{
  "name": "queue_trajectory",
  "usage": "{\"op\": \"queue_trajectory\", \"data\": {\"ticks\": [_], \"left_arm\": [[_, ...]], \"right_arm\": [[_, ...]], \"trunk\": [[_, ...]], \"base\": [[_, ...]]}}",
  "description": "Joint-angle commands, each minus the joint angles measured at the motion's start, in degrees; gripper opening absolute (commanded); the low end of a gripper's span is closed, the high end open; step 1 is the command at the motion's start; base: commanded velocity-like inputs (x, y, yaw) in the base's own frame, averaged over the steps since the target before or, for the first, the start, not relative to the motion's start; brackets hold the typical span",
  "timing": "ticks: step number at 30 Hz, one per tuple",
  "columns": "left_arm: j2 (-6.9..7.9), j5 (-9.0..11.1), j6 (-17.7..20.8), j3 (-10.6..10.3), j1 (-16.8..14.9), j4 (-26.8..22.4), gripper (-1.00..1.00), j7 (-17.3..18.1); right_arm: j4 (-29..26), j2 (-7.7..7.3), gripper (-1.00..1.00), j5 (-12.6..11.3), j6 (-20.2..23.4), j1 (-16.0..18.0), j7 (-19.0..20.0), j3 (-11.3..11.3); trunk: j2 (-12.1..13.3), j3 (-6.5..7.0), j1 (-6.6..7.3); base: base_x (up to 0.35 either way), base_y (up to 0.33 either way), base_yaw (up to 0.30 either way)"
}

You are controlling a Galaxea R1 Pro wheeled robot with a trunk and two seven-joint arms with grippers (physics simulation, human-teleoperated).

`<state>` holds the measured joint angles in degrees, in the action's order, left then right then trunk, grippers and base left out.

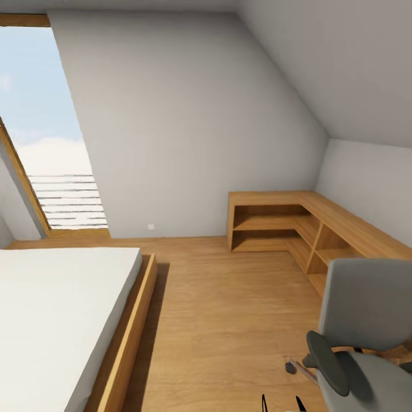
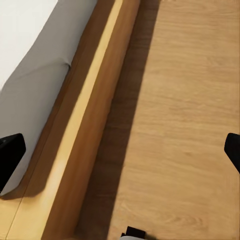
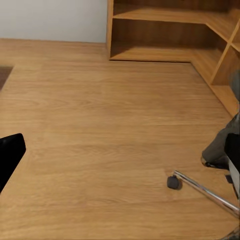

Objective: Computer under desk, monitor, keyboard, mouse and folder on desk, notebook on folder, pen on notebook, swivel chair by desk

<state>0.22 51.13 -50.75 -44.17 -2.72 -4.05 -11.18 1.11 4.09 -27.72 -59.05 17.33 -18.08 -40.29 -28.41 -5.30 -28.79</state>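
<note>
The grey swivel chair [image 1: 366, 306] stands at the lower right of the head view, its seat towards me and a dark armrest [image 1: 329, 357] in front. In the right wrist view I see its chrome base leg [image 3: 205, 192] and one caster [image 3: 173, 182] on the wood floor. My right gripper [image 3: 120, 157] is open above that floor, nothing between its fingers. Over the floor beside the bed frame hangs my left gripper [image 2: 120, 152], also open and empty. The desk, computer, monitor, keyboard, mouse, folder, notebook and pen are out of view.
A low bed [image 1: 57, 320] with a white mattress and wood frame [image 2: 80, 150] fills the left. A wooden corner shelf unit [image 1: 297, 223] runs along the far and right walls. A slanted window [image 1: 51, 143] is at the left. Open wood floor [image 1: 229, 320] lies between.
</note>
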Motion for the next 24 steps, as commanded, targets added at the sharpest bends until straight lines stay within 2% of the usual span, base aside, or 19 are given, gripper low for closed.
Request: {"op": "queue_trajectory", "data": {"ticks": [1, 24], "left_arm": [[0.01, 0.0, -0.1, -0.5, 0.0, -0.1, 1.0, -0.6], [0.04, 0.0, -0.1, -0.5, 0.0, -0.1, 1.0, -0.6]], "right_arm": [[0.1, 0.04, 1.0, -0.2, -0.1, 0.1, -0.3, -0.5], [0.1, -0.05, 1.0, -0.2, 0.0, 0.1, 0.1, -0.5]], "trunk": [[-0.1, -0.11, -0.05], [-0.1, -0.1, -0.05]], "base": [[0.257, 0.0, 0.026], [0.319, 0.0, 0.003]]}}
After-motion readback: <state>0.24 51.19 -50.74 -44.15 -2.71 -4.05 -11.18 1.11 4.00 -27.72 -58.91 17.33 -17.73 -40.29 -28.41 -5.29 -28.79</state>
